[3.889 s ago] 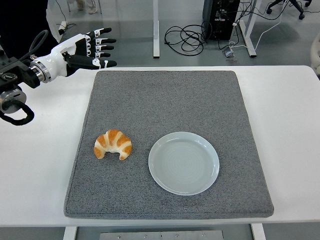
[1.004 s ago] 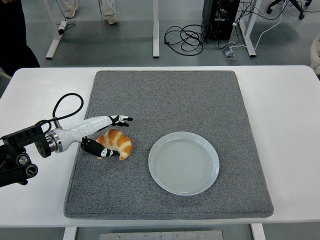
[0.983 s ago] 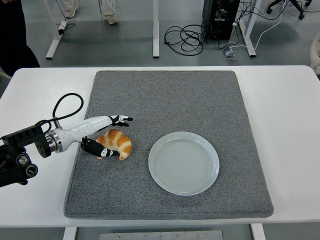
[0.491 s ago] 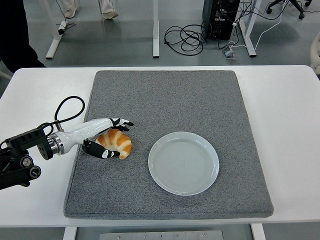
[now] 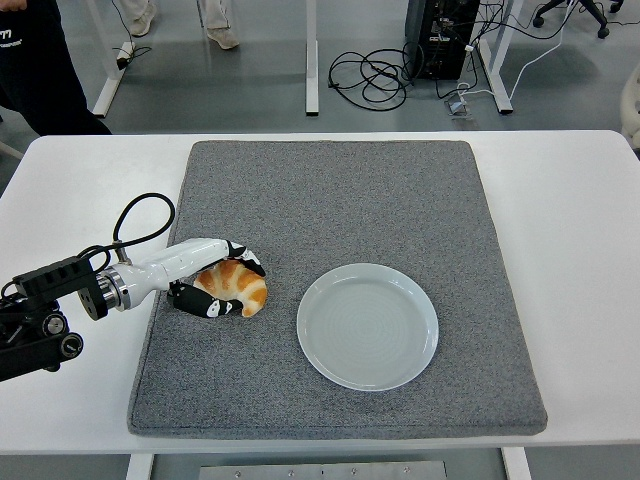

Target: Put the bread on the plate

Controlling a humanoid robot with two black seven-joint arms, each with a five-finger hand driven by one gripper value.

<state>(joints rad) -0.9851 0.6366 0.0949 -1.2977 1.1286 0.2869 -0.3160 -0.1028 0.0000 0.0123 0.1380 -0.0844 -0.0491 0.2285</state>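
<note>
On the grey mat [image 5: 340,190], the left hand [image 5: 215,280] pinches the bread [image 5: 235,287]: light, soft, flaky; best gripped gently across its middle.

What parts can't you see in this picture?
- Head view: the left side of the bread is covered by the left robot hand.
- The person at the top left is cut off by the picture's edge.
- The right robot hand is out of view.
</note>
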